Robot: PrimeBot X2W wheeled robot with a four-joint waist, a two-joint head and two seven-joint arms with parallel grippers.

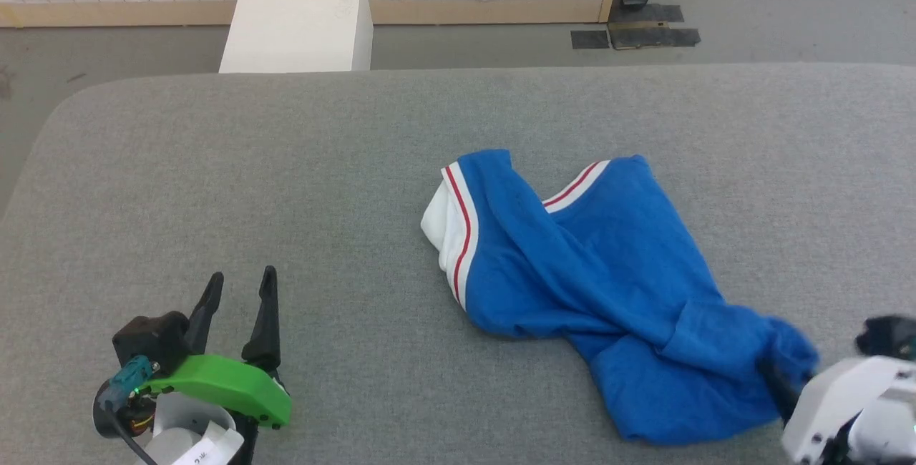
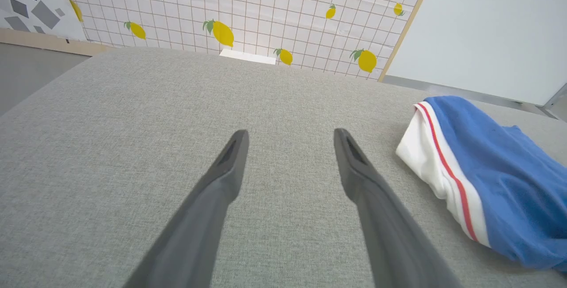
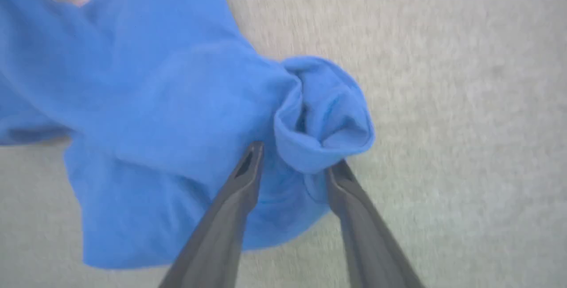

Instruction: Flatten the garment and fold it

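The garment [image 1: 594, 286] lies crumpled on the grey padded table [image 1: 286, 164], right of centre. It is bright blue, with a white, red-striped edge at its left end. My right gripper [image 1: 791, 383] is at its near right corner. In the right wrist view, this gripper [image 3: 296, 154] has its fingers apart, and a bunched fold of the blue garment [image 3: 155, 115] sits loosely between the tips. My left gripper [image 1: 242, 275] hovers well above the table at the near left. It [image 2: 291, 132] is open and empty, with the garment's [image 2: 500, 177] white edge off to its right.
A white box [image 1: 297, 18] stands on the floor beyond the table's far edge. Behind it is a lemon-patterned grid wall [image 2: 266, 9]. Bare grey table spreads left of the garment and around my left gripper.
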